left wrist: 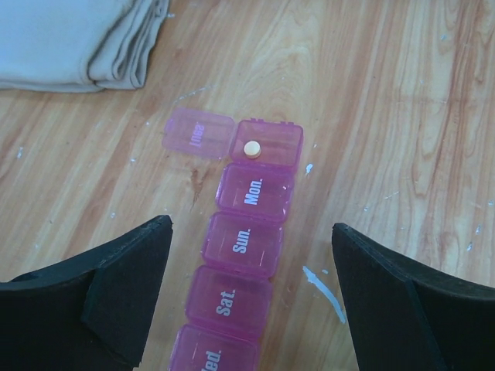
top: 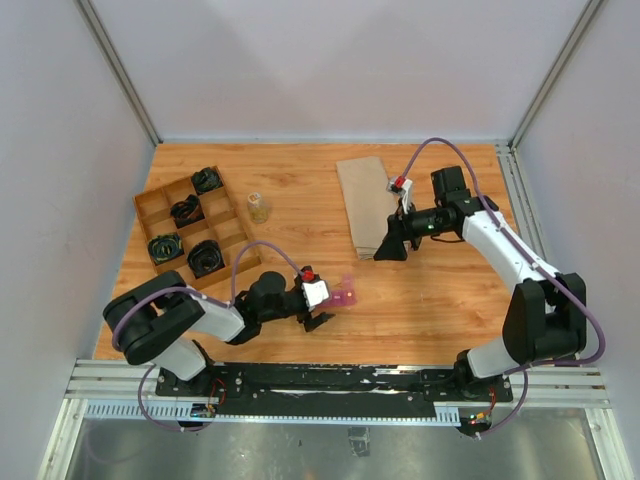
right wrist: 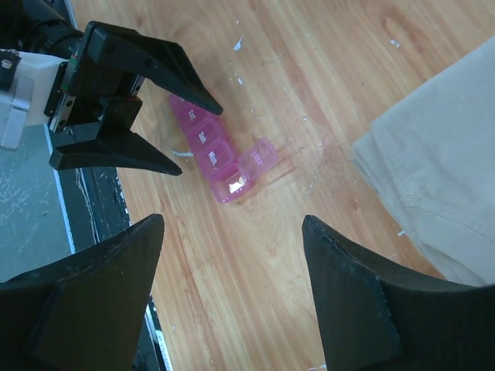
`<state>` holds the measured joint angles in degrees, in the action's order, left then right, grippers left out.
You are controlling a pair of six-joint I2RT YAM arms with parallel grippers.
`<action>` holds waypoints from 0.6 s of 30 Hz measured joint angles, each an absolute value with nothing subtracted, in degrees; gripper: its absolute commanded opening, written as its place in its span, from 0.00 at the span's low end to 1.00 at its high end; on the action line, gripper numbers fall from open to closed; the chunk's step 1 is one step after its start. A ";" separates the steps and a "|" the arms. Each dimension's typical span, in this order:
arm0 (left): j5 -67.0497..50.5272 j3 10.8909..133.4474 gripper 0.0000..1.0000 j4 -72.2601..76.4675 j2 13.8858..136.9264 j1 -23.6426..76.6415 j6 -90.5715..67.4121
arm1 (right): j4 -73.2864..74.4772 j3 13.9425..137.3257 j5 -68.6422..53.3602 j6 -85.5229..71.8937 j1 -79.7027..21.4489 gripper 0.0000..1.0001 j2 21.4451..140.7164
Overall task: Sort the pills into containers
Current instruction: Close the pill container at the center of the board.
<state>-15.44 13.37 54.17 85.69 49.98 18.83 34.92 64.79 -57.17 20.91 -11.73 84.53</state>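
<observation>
The containers point(left wrist: 246, 232) form a magenta-pink strip of lidded compartments marked with days, lying on the wood. The end compartment point(left wrist: 267, 143) is open, its lid point(left wrist: 197, 133) flipped to the back. One round tan pill point(left wrist: 251, 148) lies inside it. My left gripper point(left wrist: 251, 232) is open and straddles the strip's middle, its fingers point(left wrist: 131, 270) clear of the plastic on both sides. In the top view it point(top: 328, 308) sits at the strip point(top: 346, 295). My right gripper point(right wrist: 232, 224) hangs open and empty above bare wood, beyond the strip's point(right wrist: 209, 151) open end.
A folded beige cloth point(top: 365, 200) lies at the back, right beside the right gripper point(top: 388, 250). A brown divided tray point(top: 160, 205) with black items stands at the left. A small clear bottle point(top: 259, 207) stands next to the tray.
</observation>
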 measured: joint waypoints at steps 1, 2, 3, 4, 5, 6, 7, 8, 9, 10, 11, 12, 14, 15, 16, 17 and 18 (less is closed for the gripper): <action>-15.70 14.00 0.87 53.67 86.63 49.98 18.83 | 34.72 64.25 -56.88 20.75 -12.21 0.72 84.53; -15.75 14.44 0.87 53.41 87.39 49.98 18.85 | 34.59 63.90 -56.75 20.71 -12.49 0.72 84.53; -15.73 14.98 0.86 53.19 88.44 49.98 18.85 | 34.52 63.55 -56.51 20.62 -12.62 0.72 84.60; -15.66 15.35 0.85 52.99 89.19 49.95 18.85 | 34.50 63.42 -56.42 20.58 -12.62 0.72 84.64; -15.49 15.64 0.83 52.77 89.86 49.95 18.85 | 34.50 63.40 -56.31 20.53 -12.62 0.71 84.77; -15.33 15.84 0.81 52.51 90.39 49.95 18.87 | 34.37 63.40 -56.29 20.53 -12.62 0.72 84.88; -15.20 15.99 0.79 52.42 90.80 49.93 18.72 | 34.30 63.40 -56.25 20.53 -12.62 0.72 84.99; -15.09 16.16 0.78 52.36 90.94 49.93 18.74 | 34.30 63.40 -56.16 20.53 -12.62 0.72 85.08; -14.94 16.43 0.76 52.16 91.05 49.93 18.81 | 34.28 63.40 -56.07 20.53 -12.62 0.72 85.17; -14.74 16.69 0.73 51.94 91.20 49.93 18.81 | 34.24 63.40 -56.03 20.53 -12.62 0.72 85.21; -14.66 16.93 0.71 51.75 91.33 49.93 18.72 | 34.22 63.40 -55.99 20.56 -12.62 0.71 85.23; -14.59 17.21 0.70 51.48 91.46 49.93 18.70 | 34.17 63.40 -55.92 20.56 -12.62 0.71 85.27; -14.41 17.74 0.65 50.94 91.77 49.93 18.28 | 34.09 63.40 -55.86 20.53 -12.62 0.71 85.56; -14.33 17.96 0.63 50.78 91.90 49.93 17.91 | 33.89 63.37 -55.75 20.40 -12.62 0.71 85.84; -14.28 18.04 0.61 50.72 91.98 49.93 17.56 | 33.47 63.24 -55.59 20.16 -12.62 0.69 86.06; -14.33 18.06 0.58 50.65 92.07 49.93 17.21 | 32.67 62.89 -55.35 19.57 -12.62 0.67 86.39; -14.44 18.06 0.56 50.68 92.16 49.93 16.73 | 31.90 62.43 -55.22 19.07 -12.62 0.64 86.78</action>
<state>-14.44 18.06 50.68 92.16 49.93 16.73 31.90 62.43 -55.22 19.07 -12.62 86.78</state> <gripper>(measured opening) 0.616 0.701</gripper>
